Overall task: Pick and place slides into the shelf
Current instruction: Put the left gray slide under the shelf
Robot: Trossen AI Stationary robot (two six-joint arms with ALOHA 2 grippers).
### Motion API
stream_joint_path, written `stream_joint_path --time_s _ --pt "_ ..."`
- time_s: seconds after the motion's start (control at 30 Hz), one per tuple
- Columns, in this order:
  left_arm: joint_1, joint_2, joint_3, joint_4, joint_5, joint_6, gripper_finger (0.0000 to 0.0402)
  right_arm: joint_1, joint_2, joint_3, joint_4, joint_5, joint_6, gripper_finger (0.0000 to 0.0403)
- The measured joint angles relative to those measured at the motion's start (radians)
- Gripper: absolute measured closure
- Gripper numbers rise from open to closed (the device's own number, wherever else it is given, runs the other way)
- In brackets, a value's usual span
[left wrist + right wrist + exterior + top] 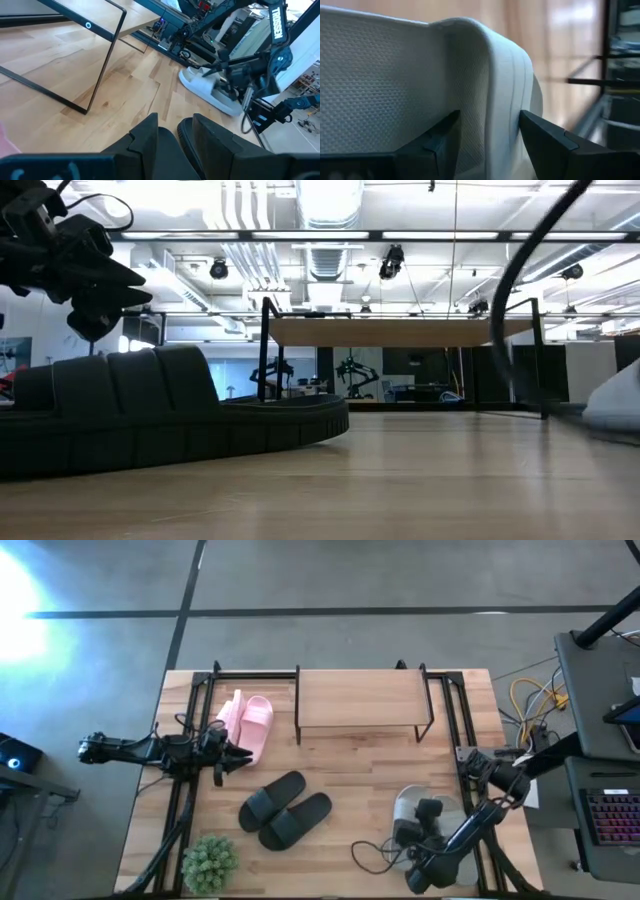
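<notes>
The shelf [360, 700] stands at the table's far middle. Left of it a pink pair of slides [248, 725] lies on the table, and a black pair [285, 810] lies in the near middle. A light grey pair [412, 808] lies near right. My right gripper [487, 137] is down at the grey pair, open, with a raised curved edge of one grey slide [505, 90] standing between its fingers. My left gripper [238, 755] hangs open and holding nothing between the pink and black pairs. My right gripper has one finger [440, 142] on the dimpled inner side of the grey slide's raised edge and the other finger [545, 140] on its ribbed outer side. It slants down from the near right. Whether the fingers touch the slide I cannot tell.
A small green plant [210, 862] stands at the near left corner. A black cable [372, 856] loops out from my right arm by the grey slides. Black frame rails [455, 730] run along both sides of the shelf. Bare wood lies between the shelf and the black slides.
</notes>
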Motion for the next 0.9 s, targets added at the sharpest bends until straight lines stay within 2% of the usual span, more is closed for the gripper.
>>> stream_joint_path --time_s 0.2,0.57,0.77,0.9 --pt "0.0 0.0 0.0 0.001 0.0 0.0 0.0293 -0.035 0.004 -0.041 0.021 0.014 0.038 0.024" --pt "0.0 0.0 0.0 0.001 0.0 0.0 0.0293 -0.068 -0.007 -0.086 0.053 0.044 0.026 0.0383" --pt "0.0 0.0 0.001 0.001 0.0 0.0 0.0293 -0.069 -0.02 -0.089 0.056 0.059 -0.024 0.0389" --pt "0.0 0.0 0.001 0.001 0.0 0.0 0.0293 -0.077 -0.069 -0.09 0.038 0.143 -0.071 0.039"
